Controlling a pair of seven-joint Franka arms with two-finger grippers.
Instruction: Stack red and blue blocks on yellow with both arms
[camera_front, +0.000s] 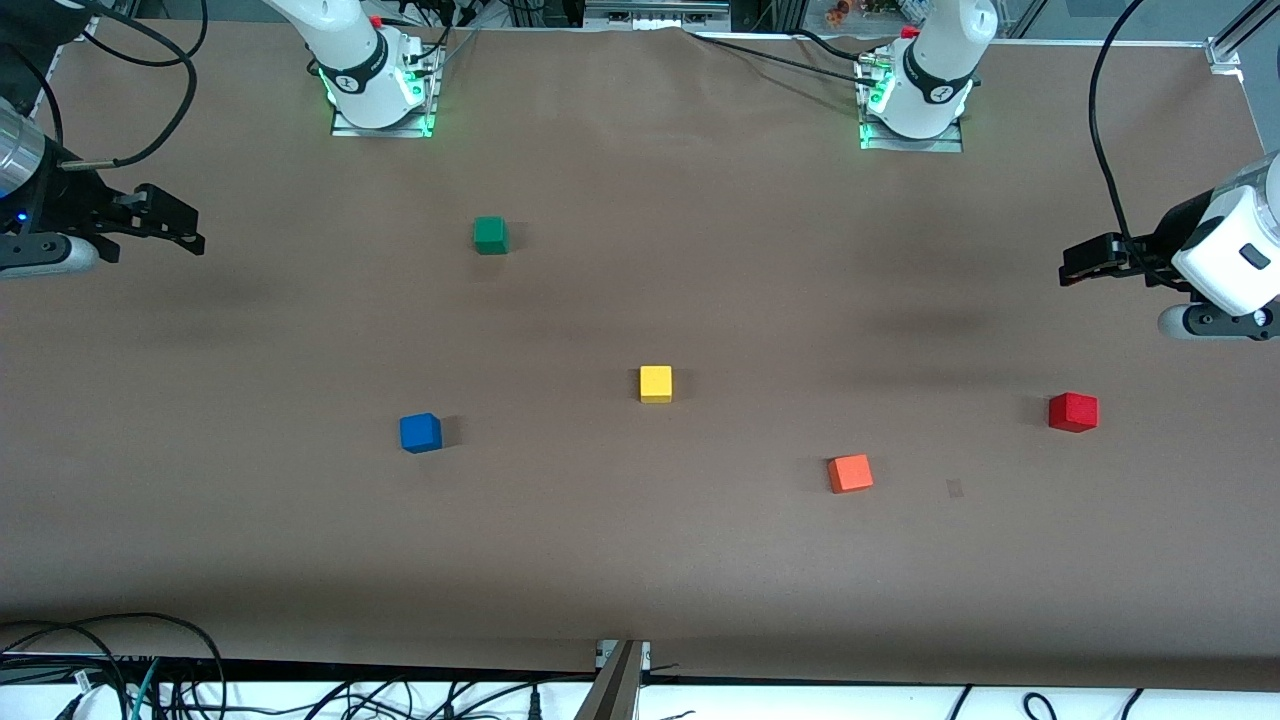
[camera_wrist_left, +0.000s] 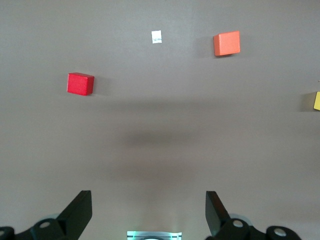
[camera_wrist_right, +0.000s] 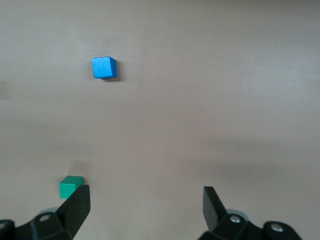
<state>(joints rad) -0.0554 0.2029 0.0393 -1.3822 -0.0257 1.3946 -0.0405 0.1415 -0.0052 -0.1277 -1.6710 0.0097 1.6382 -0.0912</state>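
The yellow cube (camera_front: 656, 384) sits mid-table and shows at the edge of the left wrist view (camera_wrist_left: 316, 100). The blue cube (camera_front: 421, 433) lies toward the right arm's end, also in the right wrist view (camera_wrist_right: 104, 68). The red cube (camera_front: 1073, 412) lies toward the left arm's end, also in the left wrist view (camera_wrist_left: 80, 84). All three stand apart on the brown table. My left gripper (camera_front: 1068, 266) (camera_wrist_left: 149, 210) is open and empty, over bare table at the left arm's end. My right gripper (camera_front: 190, 228) (camera_wrist_right: 146, 207) is open and empty, over bare table at the right arm's end.
An orange cube (camera_front: 850, 473) (camera_wrist_left: 226, 43) lies between the yellow and red cubes, nearer to the front camera. A green cube (camera_front: 490, 235) (camera_wrist_right: 70, 186) lies closer to the right arm's base. A small tag (camera_wrist_left: 156, 37) lies flat beside the orange cube.
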